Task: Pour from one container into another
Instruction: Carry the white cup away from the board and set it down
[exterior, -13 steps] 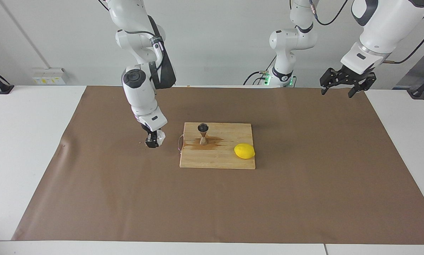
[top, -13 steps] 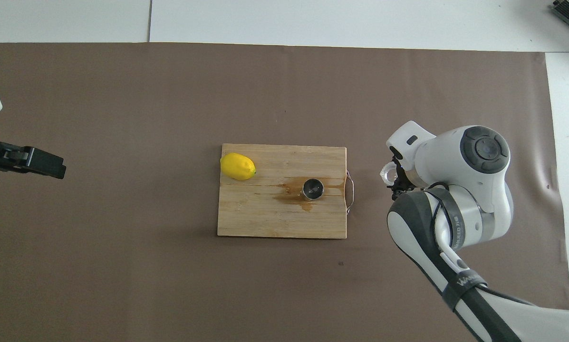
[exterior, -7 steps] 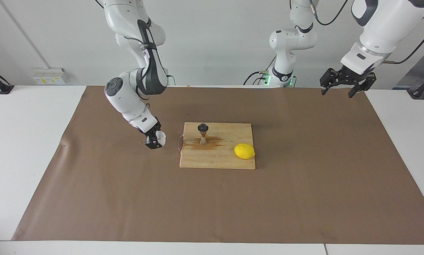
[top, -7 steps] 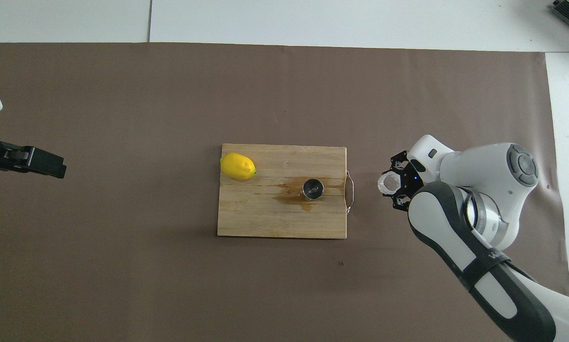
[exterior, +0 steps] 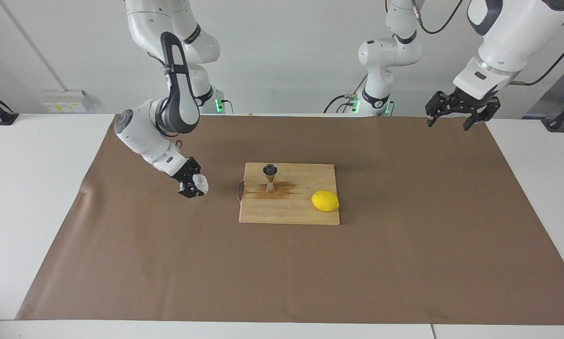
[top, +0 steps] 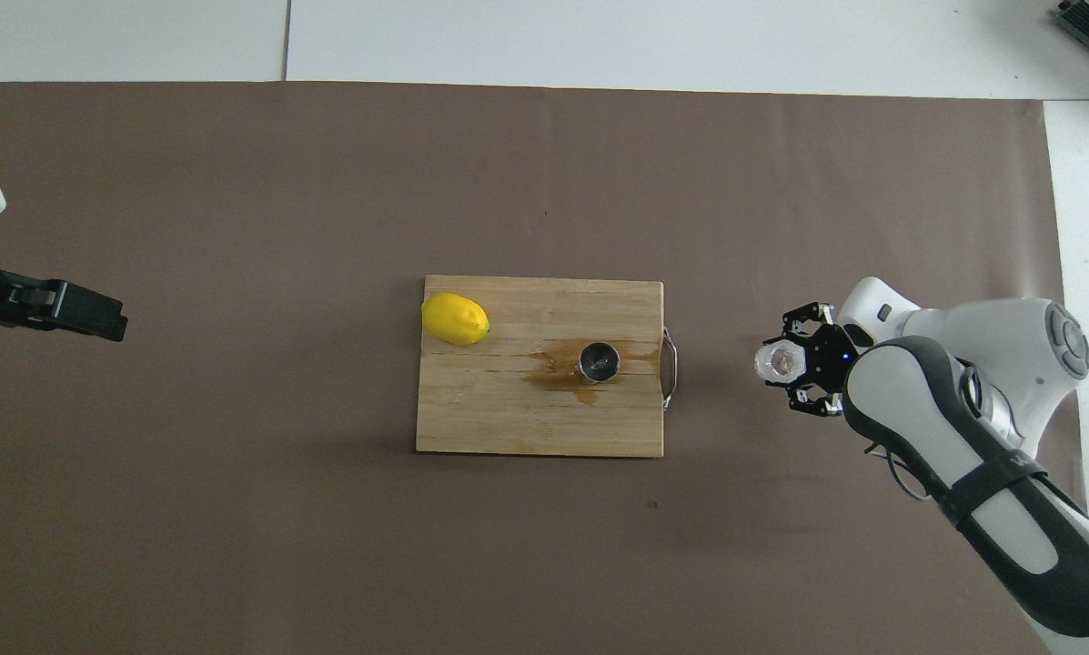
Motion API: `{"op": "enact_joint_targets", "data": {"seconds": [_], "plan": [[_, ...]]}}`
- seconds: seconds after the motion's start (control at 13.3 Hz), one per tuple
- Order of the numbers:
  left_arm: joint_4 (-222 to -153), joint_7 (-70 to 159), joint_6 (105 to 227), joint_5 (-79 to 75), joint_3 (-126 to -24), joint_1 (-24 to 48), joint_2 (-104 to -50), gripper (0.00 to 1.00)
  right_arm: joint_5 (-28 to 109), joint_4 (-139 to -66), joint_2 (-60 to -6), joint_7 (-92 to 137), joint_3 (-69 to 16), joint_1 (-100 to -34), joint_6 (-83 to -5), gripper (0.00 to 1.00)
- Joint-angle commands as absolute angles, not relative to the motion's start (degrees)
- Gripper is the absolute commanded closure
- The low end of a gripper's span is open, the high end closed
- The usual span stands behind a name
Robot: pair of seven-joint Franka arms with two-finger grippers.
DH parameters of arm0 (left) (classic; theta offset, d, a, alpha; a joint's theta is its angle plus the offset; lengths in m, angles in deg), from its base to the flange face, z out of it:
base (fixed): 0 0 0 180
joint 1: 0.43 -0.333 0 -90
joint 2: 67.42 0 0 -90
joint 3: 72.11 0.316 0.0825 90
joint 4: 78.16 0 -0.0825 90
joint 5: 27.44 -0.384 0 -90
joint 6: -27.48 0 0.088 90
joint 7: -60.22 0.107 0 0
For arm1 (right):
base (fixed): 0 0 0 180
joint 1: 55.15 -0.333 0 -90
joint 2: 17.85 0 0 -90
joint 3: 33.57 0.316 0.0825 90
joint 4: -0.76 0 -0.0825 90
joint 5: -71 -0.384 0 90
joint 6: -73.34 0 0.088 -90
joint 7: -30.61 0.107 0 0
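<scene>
The small white crinkly cup (exterior: 200, 183) (top: 777, 361) is held in my right gripper (exterior: 193, 188) (top: 793, 364), which is shut on it. It hangs low over the brown paper, beside the board toward the right arm's end of the table. The steel hourglass jigger (exterior: 270, 177) (top: 599, 360) stands upright on the wooden cutting board (exterior: 300, 212) (top: 508, 418), in a brown wet stain. My left gripper (exterior: 449, 123) (top: 89, 318) waits raised and open over the paper at the left arm's end, holding nothing.
A yellow lemon (exterior: 325, 201) (top: 455, 318) lies on the board's corner toward the left arm's end. A metal handle (top: 670, 366) sticks out of the board's edge facing the cup. Brown paper (exterior: 282, 273) covers the table.
The right arm has swung its elbow outward and carried the cup a little away from the board toward its own end of the table. The left arm has not moved.
</scene>
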State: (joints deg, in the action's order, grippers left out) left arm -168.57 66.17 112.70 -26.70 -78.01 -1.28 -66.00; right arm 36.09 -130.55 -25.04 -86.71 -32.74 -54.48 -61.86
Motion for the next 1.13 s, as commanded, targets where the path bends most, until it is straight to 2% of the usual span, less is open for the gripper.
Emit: {"op": "enact_joint_targets", "data": {"seconds": [0.0, 0.3, 0.38, 0.45, 0.53, 0.6, 0.68, 0.9, 1.05], "plan": [[-170.18, 66.82, 113.79, -27.27, -77.56, -1.05, -64.96, 0.0, 34.0, -131.43, -24.61, -92.42, -32.08, -48.49, -58.68, 0.63], [-170.09, 66.82, 113.96, -27.27, -77.56, -0.96, -65.05, 0.0, 33.91, -131.34, -25.66, -97.44, -32.08, -43.74, -56.48, 0.62], [-170.09, 66.82, 113.96, -27.27, -77.56, -0.96, -64.96, 0.0, 33.82, -131.25, -26.37, -98.32, -32.08, -42.94, -56.3, 0.58], [-170.09, 66.82, 113.96, -27.27, -77.56, -0.96, -64.96, 0.0, 33.82, -131.25, -26.46, -98.5, -32.08, -43.02, -56.3, 0.49], [-170.09, 66.82, 113.88, -27.27, -77.56, -0.96, -64.96, 0.0, 33.82, -131.08, -26.46, -98.5, -32.08, -43.11, -56.3, 0.36], [-170.09, 66.73, 113.88, -27.27, -77.56, -0.96, -64.96, 0.0, 33.82, -130.99, -26.46, -98.41, -32.08, -43.19, -56.12, 0.12], [-170.01, 66.64, 113.88, -27.27, -77.56, -0.87, -64.96, 0.0, 33.82, -130.82, -26.46, -98.24, -32.08, -43.46, -56.03, 0.0], [-170.01, 66.55, 114.57, -27.09, -77.56, -1.13, -65.05, 0.0, 33.99, -128.62, -25.94, -95.79, -32.08, -45.03, -55.68, 0.0], [-170.01, 66.47, 114.75, -27.0, -77.56, -1.13, -65.05, 0.0, 34.78, -128.18, -23.4, -92.63, -32.08, -45.13, -55.59, 0.0]]}}
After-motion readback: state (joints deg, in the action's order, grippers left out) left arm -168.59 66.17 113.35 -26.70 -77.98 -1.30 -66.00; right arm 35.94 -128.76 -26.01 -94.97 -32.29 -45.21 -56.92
